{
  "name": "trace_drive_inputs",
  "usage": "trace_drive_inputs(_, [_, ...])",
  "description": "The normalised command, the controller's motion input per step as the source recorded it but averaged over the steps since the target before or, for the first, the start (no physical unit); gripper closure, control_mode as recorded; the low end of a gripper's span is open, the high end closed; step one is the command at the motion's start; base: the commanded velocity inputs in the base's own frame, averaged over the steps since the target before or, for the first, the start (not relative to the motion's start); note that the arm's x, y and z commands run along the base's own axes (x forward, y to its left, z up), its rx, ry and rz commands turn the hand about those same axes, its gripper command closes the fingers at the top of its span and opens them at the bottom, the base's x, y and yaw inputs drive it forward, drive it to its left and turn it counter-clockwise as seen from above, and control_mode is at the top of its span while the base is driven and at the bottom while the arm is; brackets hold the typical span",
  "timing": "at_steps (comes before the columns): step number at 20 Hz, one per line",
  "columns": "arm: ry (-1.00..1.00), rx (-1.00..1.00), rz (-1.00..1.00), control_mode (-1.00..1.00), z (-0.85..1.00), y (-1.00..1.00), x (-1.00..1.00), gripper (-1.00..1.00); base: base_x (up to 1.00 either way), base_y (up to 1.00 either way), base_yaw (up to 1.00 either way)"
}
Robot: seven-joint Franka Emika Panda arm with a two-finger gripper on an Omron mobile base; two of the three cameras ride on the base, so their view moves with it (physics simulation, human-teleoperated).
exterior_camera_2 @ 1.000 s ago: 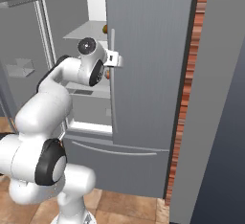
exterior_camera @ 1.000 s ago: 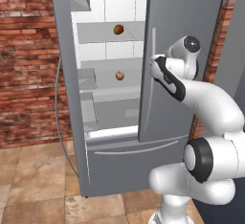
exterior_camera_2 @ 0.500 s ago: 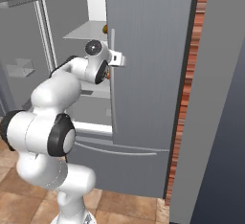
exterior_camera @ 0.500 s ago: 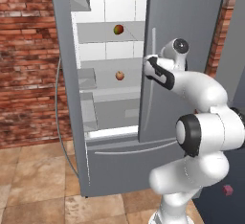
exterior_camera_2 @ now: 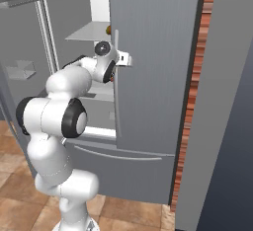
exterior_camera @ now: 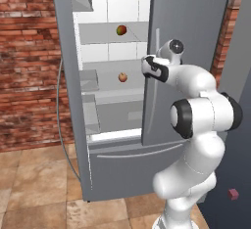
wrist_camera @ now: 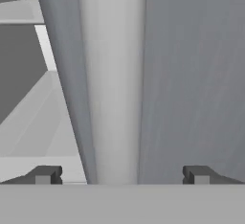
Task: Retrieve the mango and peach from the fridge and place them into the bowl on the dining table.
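Looking at the fridge, you see your gripper spread wide astride the right door's handle; mango sits at twelve o'clock of peach, one shelf up.

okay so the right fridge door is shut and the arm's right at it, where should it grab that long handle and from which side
Grip the long vertical grey handle of the tall grey fridge's shut right door at mid-height, coming straight at the door face with one finger on each side. It is a slim upright bar, standing proud of the door, and the open gripper already straddles it, so closing there should hold it for a pull.
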Motion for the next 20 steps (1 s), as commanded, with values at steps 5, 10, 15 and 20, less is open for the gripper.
trace_drive_inputs(5, [0.0,0.0,0.01,-1.0,-0.11,0.0,0.56,-1.0,0.0,0.0,0.0])
trace_drive_inputs(10, [0.0,0.0,0.03,-1.0,-0.16,0.0,0.49,1.0,0.0,0.0,0.0])
trace_drive_inputs(15, [-0.01,0.0,0.0,-1.0,-0.03,0.0,0.27,1.0,0.0,0.0,0.0])
trace_drive_inputs(20, [0.07,0.0,0.0,-1.0,0.0,0.0,0.15,1.0,0.0,0.0,0.0])
